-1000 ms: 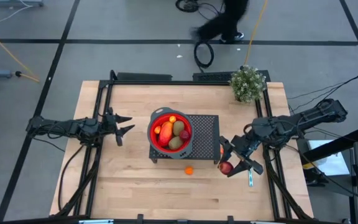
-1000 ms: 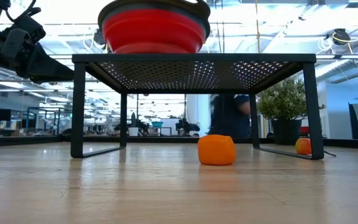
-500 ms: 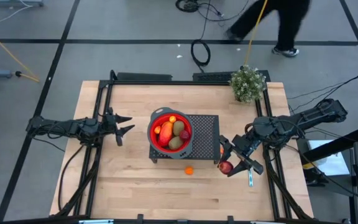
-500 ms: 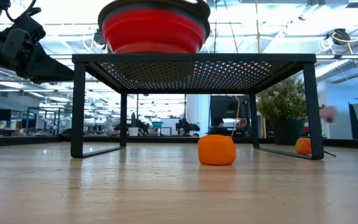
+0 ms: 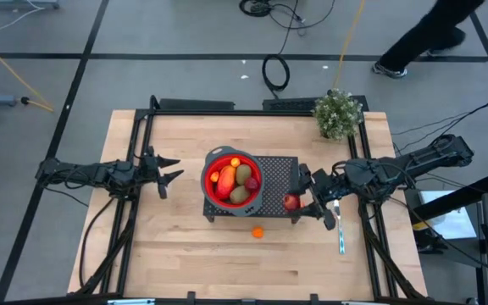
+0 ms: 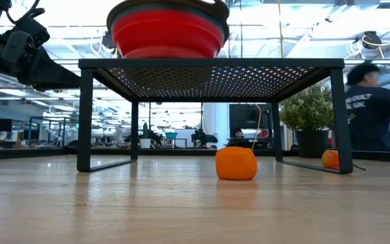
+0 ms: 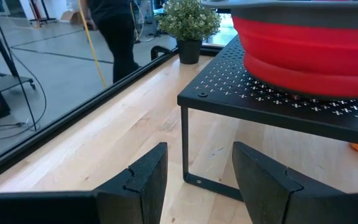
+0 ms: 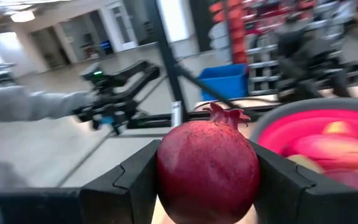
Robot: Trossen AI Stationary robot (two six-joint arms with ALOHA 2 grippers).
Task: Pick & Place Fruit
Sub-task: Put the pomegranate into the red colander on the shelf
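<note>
A red bowl (image 5: 231,178) holding several toy fruits stands on a black perforated stand (image 5: 276,174). My right gripper (image 5: 302,202) is at the stand's right edge, shut on a dark red pomegranate (image 5: 291,202); in the right wrist view the bowl (image 8: 328,134) shows just beyond the pomegranate. One small orange ball (image 5: 257,231) lies on the table in front of the stand, and another (image 6: 330,158) sits by a stand leg. My left gripper (image 5: 169,174) waits open to the left of the stand. My right gripper pinches the pomegranate's round body (image 8: 207,174) between its two fingers (image 8: 132,180), one on each side. The fingers come roughly level from the table's right. The fruit is lifted clear of the table, with its crown (image 8: 224,114) pointing up.
A potted plant (image 5: 338,113) stands at the far right corner. A thin pale-handled utensil (image 5: 341,241) lies on the table near the right arm. A person (image 6: 374,108) moves in the room beyond the far edge. Bare wood lies in front of the stand.
My right gripper, still shut on the pomegranate, has moved left toward the stand's right edge and the bowl. A person has walked to the right behind the table.
</note>
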